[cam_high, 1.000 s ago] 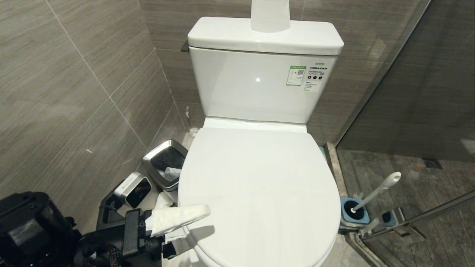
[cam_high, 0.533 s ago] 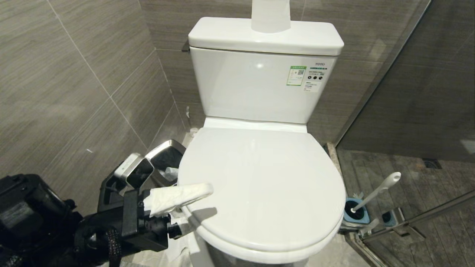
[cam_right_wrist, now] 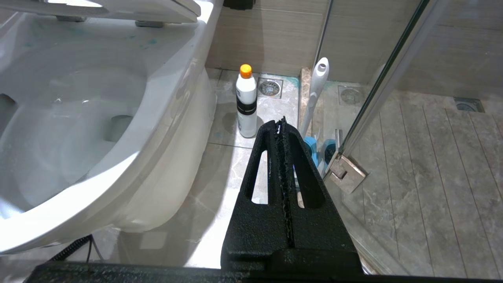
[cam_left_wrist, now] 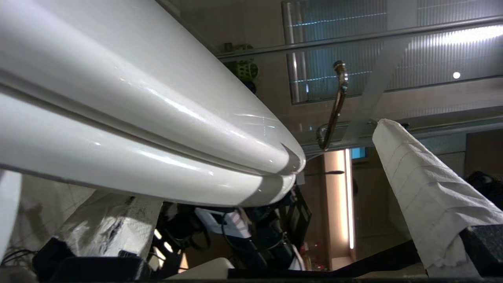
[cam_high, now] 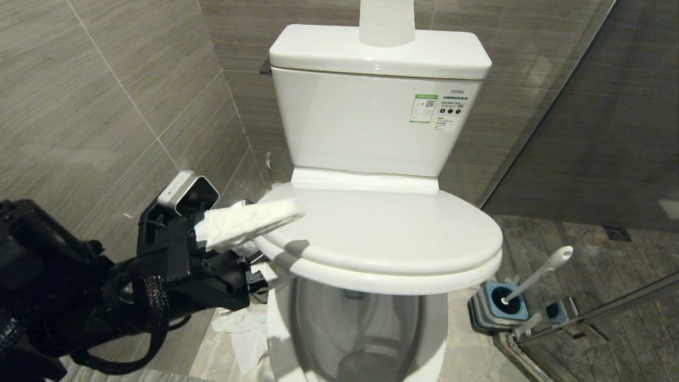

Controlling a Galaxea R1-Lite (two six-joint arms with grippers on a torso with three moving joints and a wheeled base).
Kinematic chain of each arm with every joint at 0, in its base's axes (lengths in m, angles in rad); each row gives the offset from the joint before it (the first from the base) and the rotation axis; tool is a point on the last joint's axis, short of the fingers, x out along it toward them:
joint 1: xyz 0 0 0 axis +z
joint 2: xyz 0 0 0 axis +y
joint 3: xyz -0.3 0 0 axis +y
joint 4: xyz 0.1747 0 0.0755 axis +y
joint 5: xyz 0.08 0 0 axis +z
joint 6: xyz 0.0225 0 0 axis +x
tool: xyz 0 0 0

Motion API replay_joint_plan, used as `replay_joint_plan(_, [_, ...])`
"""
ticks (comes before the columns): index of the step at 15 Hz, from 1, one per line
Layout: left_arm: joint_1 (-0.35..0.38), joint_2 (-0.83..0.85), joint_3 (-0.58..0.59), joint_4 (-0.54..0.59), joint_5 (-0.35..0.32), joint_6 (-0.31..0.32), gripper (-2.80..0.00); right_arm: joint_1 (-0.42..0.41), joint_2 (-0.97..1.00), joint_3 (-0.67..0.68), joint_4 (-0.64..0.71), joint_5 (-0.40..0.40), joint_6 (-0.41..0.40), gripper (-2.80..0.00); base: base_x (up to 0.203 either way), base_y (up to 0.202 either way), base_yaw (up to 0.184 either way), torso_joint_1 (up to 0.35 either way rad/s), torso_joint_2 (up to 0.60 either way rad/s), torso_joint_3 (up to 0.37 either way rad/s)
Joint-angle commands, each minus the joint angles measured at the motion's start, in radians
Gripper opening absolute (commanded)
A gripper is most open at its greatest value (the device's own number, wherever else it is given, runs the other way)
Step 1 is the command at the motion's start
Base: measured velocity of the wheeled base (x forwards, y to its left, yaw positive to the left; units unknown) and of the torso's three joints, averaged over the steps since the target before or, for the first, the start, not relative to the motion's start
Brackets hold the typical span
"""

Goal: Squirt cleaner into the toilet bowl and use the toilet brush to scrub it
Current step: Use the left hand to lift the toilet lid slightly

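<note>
Head view: left gripper (cam_high: 268, 241) sits at the left edge of the toilet's seat and lid (cam_high: 382, 233), jaws spread wide, both fingers wrapped in white paper. Upper wrapped finger (cam_high: 249, 220) lies over the lid's top edge; the lower one looks to be under the seat rim, tho mostly hidden. Seat and lid are tilted up together at the front, w/ the toilet bowl (cam_high: 276, 339) open below. Cistern (cam_high: 371, 116) stands behind, a white paper roll (cam_high: 387, 21) on top. Crumpled paper (cam_high: 241, 329) lies on the floor left of the bowl. Toilet brush (cam_high: 536, 276) stands tilted in its blue holder on the floor right of the bowl, by the glass door.

Right wrist view: right gripper (cam_right_wrist: 281, 125) is clenched, nothing between its fingers, low beside the bowl's right side. Cleaner bottle (cam_right_wrist: 246, 104) stands upright on the floor tile between bowl and brush, near a floor drain (cam_right_wrist: 269, 87).
</note>
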Motion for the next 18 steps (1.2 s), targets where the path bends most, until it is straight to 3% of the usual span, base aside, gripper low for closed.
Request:
replay_joint_plan(1, [0.003,-0.063,-0.061,0.044,-0.003,-0.071,0.00,0.000,0.001,0.025,-0.001,0.000,0.001,-2.80,0.000,0.000,0.000,0.000,0.00,0.000])
replay_joint_plan(4, [0.009,-0.074,-0.130,0.080,-0.008,-0.072,0.00,0.000,0.000,0.025,-0.001,0.000,0.001,-2.80,0.000,0.000,0.000,0.000,0.00,0.000])
replay_joint_plan(7, [0.067,-0.078,-0.174,0.082,-0.117,-0.037,0.00,0.001,0.002,0.025,-0.001,0.000,0.001,-2.80,0.000,0.000,0.000,0.000,0.00,0.000])
replay_joint_plan(9, [0.081,-0.055,-0.202,0.084,-0.138,0.026,0.00,0.000,0.000,0.025,0.000,0.000,0.000,-2.80,0.000,0.000,0.000,0.000,0.00,0.000])
replay_joint_plan(11, [0.083,-0.013,-0.219,0.090,-0.136,0.134,0.00,0.000,0.002,0.025,-0.001,0.000,0.001,-2.80,0.000,0.000,0.000,0.000,0.00,0.000])
replay_joint_plan(14, [0.082,0.046,-0.242,0.099,-0.121,0.220,0.00,0.001,0.002,0.025,-0.001,0.001,0.001,-2.80,0.000,0.000,0.000,0.000,0.00,0.000])
replay_joint_plan(18, [0.034,0.132,-0.311,0.100,0.004,0.361,0.00,0.001,0.002,0.025,-0.001,0.000,0.000,-2.80,0.000,0.000,0.000,0.000,0.00,0.000])
